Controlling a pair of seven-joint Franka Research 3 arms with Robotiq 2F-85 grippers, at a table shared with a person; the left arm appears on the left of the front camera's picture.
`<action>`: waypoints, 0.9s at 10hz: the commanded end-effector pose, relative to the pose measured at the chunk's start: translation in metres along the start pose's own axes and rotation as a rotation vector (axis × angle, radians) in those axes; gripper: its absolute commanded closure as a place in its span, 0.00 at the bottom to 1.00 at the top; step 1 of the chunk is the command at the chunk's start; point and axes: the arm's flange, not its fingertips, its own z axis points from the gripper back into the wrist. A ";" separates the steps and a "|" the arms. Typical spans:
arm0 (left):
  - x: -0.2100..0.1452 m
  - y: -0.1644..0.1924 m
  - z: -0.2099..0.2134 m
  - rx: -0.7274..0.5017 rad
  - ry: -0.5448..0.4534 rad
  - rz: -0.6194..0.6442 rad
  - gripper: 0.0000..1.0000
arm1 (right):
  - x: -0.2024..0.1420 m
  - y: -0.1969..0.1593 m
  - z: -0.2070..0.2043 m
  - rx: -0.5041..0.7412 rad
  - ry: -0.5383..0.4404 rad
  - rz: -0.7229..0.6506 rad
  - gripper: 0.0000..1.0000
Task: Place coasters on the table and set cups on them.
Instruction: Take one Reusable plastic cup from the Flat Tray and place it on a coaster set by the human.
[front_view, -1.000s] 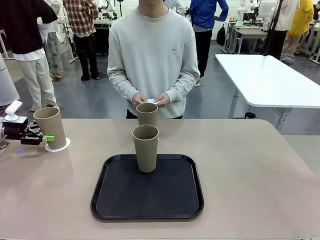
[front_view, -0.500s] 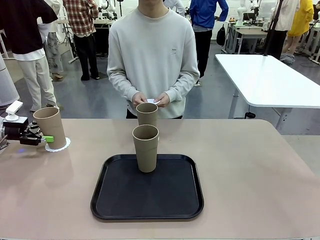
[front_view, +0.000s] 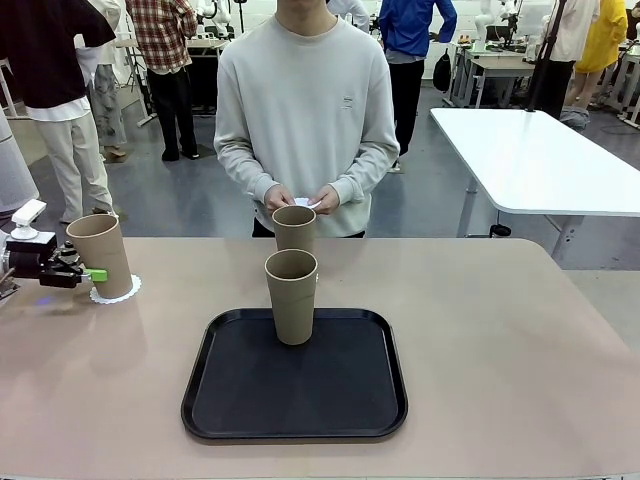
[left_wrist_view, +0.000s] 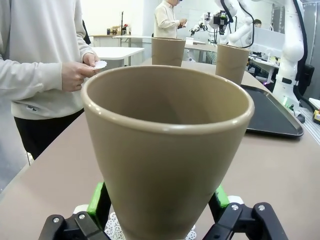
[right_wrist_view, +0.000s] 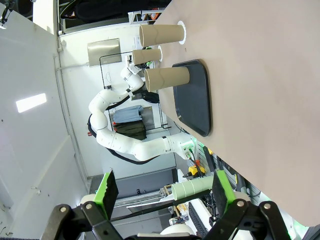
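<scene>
Far left of table (front_view: 500, 340): L gripper (front_view: 88, 273), low and level w/ tabletop, fingers straddling base of cup 1 (front_view: 100, 250). In L wrist view, green pads (left_wrist_view: 98, 200) clear of cup wall on both sides. Jaws fully open, so cup 1 released, not gripped. Cup 1 upright, seated on coaster (front_view: 124, 291), lacy white edge poking out toward front and tray side. Coaster flat on table near its left edge, well apart from tray (front_view: 230, 400).

Black tray at table centre, robot's side. Cup 2 (front_view: 291, 295) upright on tray's far half, approx mid-width. Cup 3 (front_view: 294, 226) upright directly behind cup 2, toward person, base hidden by cup 2 in front view. In R wrist view, on white coaster just past tray's far rim.

Person at far side, both hands (front_view: 328, 196) together at waist height above cup 3, spare coaster (left_wrist_view: 101, 64) pinched btwn fingers, small, white, scalloped.

R gripper (right_wrist_view: 165, 192): jaws spread wide, nothing btwn its green pads, well apart from all 3 cups and tray
</scene>
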 end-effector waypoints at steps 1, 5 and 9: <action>0.002 0.006 0.005 -0.024 -0.032 0.018 0.00 | -0.002 0.001 0.000 -0.005 0.005 -0.002 0.00; 0.000 0.006 0.013 -0.039 -0.029 0.034 0.00 | -0.002 0.001 0.000 -0.005 0.005 -0.002 0.00; -0.005 0.005 0.024 -0.057 -0.026 0.052 0.00 | -0.002 0.001 0.000 -0.005 0.005 -0.002 0.00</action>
